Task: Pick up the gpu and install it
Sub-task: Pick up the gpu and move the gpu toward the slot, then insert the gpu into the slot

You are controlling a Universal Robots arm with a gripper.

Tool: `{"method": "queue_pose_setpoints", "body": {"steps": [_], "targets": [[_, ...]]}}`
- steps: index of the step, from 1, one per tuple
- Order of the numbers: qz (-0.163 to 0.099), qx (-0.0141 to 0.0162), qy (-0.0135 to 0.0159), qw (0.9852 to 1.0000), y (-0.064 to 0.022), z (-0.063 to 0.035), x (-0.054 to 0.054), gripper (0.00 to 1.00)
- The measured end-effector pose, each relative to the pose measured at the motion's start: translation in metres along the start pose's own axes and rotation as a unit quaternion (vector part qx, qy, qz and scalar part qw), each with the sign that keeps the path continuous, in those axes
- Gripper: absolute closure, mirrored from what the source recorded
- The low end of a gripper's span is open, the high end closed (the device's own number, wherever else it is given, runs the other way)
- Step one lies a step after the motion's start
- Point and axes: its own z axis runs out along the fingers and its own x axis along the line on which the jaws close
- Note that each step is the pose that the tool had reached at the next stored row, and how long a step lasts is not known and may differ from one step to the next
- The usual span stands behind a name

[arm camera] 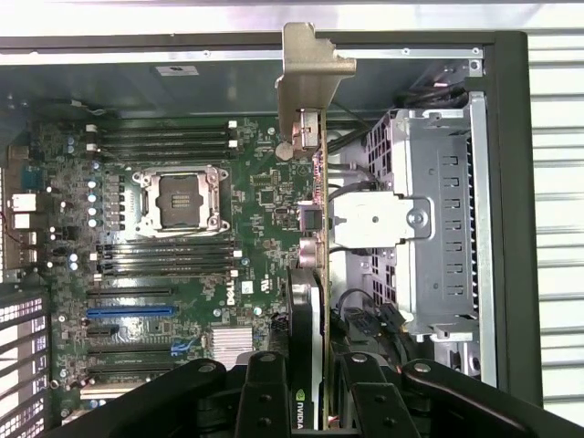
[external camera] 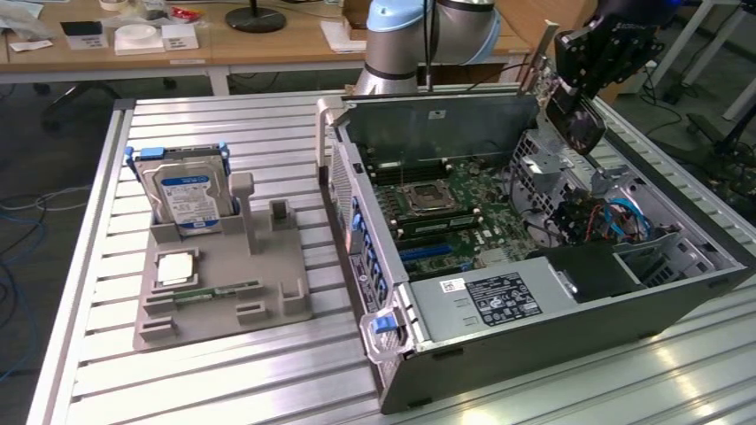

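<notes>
My gripper (arm camera: pixel 315 388) is clamped on the gpu (arm camera: pixel 315 274), 1 black jointed finger (arm camera: pixel 265 392) pressing each flat side of the card. I hold it edge-on, so in the wrist view it reads as a thin green strip of circuit board with a dark shroud along 1 face and a bent, dull brass-toned metal bracket (arm camera: pixel 310 64) at the far end. The card hangs above the open computer case (external camera: pixel 567 345), a dark grey sheet-metal box lying on its side, and is not seated in any slot. Under it lies the green motherboard (arm camera: pixel 265 182), busy with small components, with the square metal-framed CPU socket (arm camera: pixel 187 201) and long black slots. Beside the card sits a perforated silver drive cage (arm camera: pixel 438 228). In the exterior view my gripper (external camera: pixel 603 53) and the gpu (external camera: pixel 576 119) are over the case's far corner. Well apart, on the ribbed aluminium table (external camera: pixel 236 381), a matte grey moulded holder (external camera: pixel 225 292) carries an upright boxy hard drive (external camera: pixel 187 199) with a blue label and a narrow green memory stick (external camera: pixel 219 290) lying flat.
</notes>
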Motion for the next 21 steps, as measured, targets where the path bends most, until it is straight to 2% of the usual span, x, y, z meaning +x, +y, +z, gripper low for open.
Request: {"method": "queue_pose_setpoints", "body": {"steps": [21], "targets": [[-0.005, 0.0, 0.0005, 1.0, -0.0001, 0.0009, 0.0001, 0.73]]}}
